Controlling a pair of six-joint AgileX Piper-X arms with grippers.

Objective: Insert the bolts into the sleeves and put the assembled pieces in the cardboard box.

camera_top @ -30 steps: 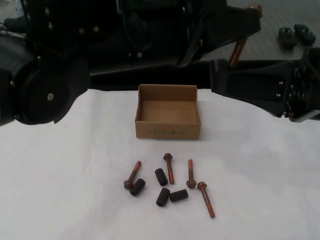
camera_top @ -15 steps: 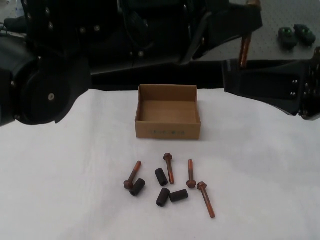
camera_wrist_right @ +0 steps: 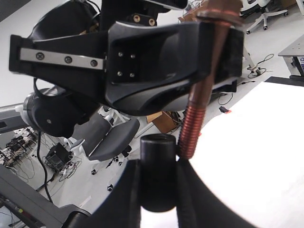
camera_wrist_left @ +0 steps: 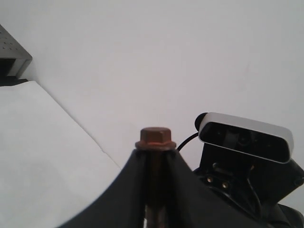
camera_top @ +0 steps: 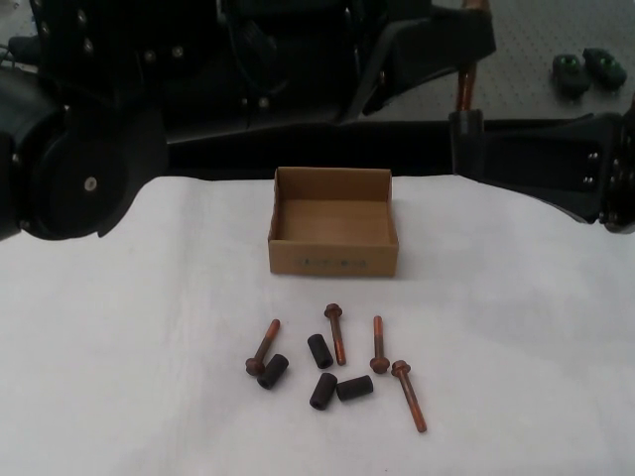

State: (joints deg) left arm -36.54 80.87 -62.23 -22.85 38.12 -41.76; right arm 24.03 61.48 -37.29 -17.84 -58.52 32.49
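My left gripper [camera_wrist_left: 153,154] is shut on a copper bolt [camera_wrist_left: 153,137], head up between its black fingers. In the high view that bolt [camera_top: 465,84] hangs upright high behind the cardboard box [camera_top: 332,260]. Its threaded tip sits right at the mouth of a black sleeve [camera_top: 465,127]. My right gripper [camera_wrist_right: 159,164] is shut on this sleeve [camera_wrist_right: 158,147], and the bolt [camera_wrist_right: 202,95] touches the sleeve's rim from the side. On the white cloth lie several loose bolts [camera_top: 337,334] and several loose sleeves [camera_top: 319,350].
The open box stands at the cloth's [camera_top: 129,347] middle back. Loose parts are grouped in front of it. Two green-topped objects [camera_top: 590,67] rest on the perforated bench at the far right. Both arm bodies hang dark over the back edge.
The left gripper has swung the bolt from tilted to upright and shifted it slightly left. The right arm has drawn back to the right and levelled, bringing the sleeve under the bolt's tip.
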